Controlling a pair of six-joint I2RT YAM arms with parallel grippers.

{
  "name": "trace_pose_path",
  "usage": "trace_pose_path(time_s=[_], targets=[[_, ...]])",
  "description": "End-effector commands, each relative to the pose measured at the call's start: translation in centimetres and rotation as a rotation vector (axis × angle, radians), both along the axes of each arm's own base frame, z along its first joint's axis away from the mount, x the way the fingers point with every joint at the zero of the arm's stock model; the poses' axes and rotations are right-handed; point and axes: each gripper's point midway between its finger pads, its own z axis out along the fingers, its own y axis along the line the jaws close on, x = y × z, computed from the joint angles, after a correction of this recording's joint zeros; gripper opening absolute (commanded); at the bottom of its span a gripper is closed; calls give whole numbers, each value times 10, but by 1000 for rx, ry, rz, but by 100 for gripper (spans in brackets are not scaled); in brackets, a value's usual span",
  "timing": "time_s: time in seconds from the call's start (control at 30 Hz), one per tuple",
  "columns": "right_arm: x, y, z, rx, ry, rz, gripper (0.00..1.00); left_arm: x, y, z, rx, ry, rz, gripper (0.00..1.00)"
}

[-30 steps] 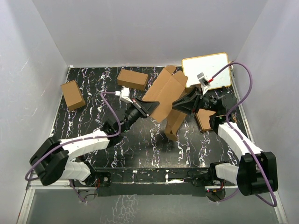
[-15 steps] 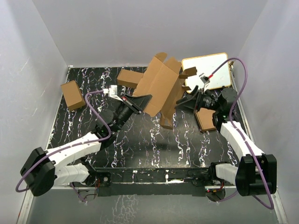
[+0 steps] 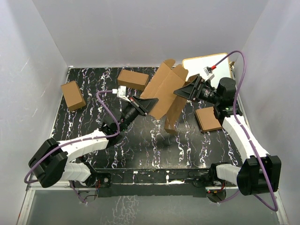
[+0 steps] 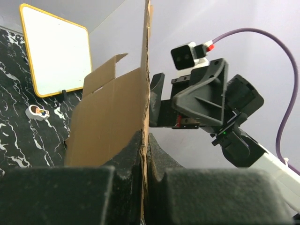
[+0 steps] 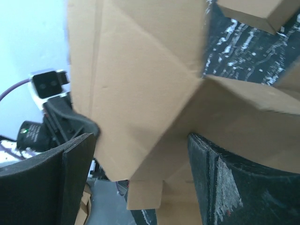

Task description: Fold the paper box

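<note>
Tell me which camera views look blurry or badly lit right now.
Top external view: sharp and evenly lit, only the whiteboard glares white. Left wrist view: the paper box edge is crisp, the foreground dark and soft. Right wrist view: the paper box is smeared by blur, worst toward the upper right, and the pale wall at left is washed out.

Paper box [image 3: 161,91] is looking like matt brown cardboard, creased, w/ rough fibrous edges; bench [image 3: 84,117] is showing a glossy black marble-look finish w/ white veins; left hand [image 4: 146,143] pads [image 4: 124,164] are appearing matt black, grainy.
</note>
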Motion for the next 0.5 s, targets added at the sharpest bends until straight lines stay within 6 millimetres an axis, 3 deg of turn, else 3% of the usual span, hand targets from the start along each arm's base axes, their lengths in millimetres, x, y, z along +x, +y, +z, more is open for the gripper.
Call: trace_pose_path(time_s=[0.0,0.17,0.47], targets=[[5,-8,2,-41,20,-86,85,-8,12,51,-95,-111,22,0],[3,-5,-5,-15,50,-75,85,-10,9,56,-113,-127,4,0],[-6,10,16,101,22,43,85,-12,-12,46,-151,-87,-56,0]])
